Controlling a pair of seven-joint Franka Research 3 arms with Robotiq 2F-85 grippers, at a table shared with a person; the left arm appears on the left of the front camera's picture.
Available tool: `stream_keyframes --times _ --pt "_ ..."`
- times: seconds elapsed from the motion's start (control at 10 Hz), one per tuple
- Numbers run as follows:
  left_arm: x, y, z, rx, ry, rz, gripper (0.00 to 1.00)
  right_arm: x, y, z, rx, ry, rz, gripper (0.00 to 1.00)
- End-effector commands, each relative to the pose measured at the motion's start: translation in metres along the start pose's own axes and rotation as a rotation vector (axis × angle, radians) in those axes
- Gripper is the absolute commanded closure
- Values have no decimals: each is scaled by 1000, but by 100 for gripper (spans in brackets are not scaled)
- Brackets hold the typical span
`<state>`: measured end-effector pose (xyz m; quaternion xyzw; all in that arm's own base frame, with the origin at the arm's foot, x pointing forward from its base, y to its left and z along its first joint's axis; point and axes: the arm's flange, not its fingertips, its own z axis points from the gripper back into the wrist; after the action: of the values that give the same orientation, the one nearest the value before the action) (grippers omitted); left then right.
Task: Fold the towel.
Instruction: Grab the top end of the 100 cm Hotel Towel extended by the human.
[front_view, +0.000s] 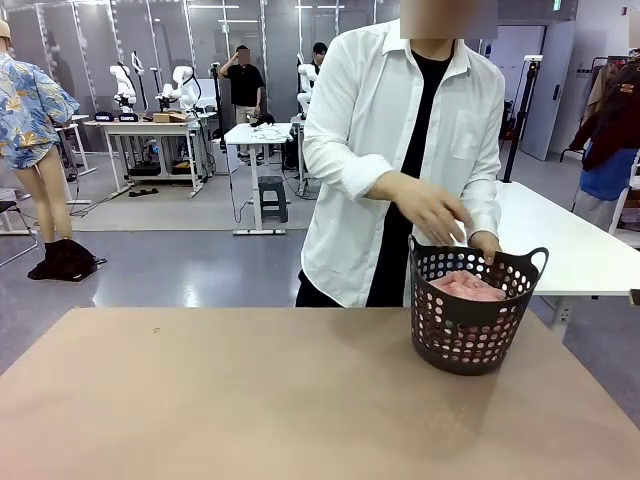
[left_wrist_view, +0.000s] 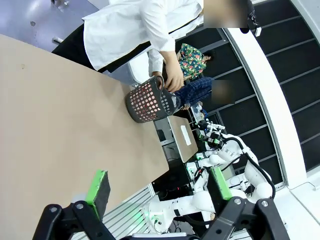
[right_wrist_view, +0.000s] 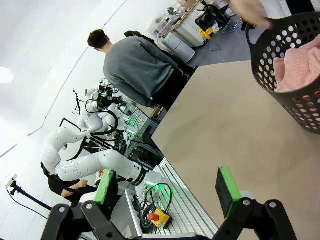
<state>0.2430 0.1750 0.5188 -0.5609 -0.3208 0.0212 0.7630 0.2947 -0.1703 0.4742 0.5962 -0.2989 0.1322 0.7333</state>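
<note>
The left claw (left_wrist_view: 160, 186) and right claw (right_wrist_view: 166, 186) are gaping fully open, gripping nothing, likely waiting: the towel (front_view: 466, 287) is sitting crumpled in the basket (front_view: 465, 345) while the person's hand (front_view: 437, 209) is hovering above it.

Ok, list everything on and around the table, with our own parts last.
towel: one, salmon pink, bunched inside the basket
basket: one, dark plastic with round holes, on the table's far right part
table: one, tan top, between robot and person
person: one, white shirt over black, standing at the far side behind the basket
person's hands: two, one above the basket, the other at its far rim
left fingers: two, black with green pads, open, holding nothing, far from the basket
right fingers: two, black with green pads, open, holding nothing, short of the basket
</note>
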Motion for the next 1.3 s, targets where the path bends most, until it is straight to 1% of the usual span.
stream_keyframes --times 0.0,1.2 --pt "0 -1 -1 -18 -5 -18 0 -1 1 -1 -9 -6 5 0" --pt "0 -1 -1 -18 -5 -18 0 -1 1 -1 -9 -6 5 0"
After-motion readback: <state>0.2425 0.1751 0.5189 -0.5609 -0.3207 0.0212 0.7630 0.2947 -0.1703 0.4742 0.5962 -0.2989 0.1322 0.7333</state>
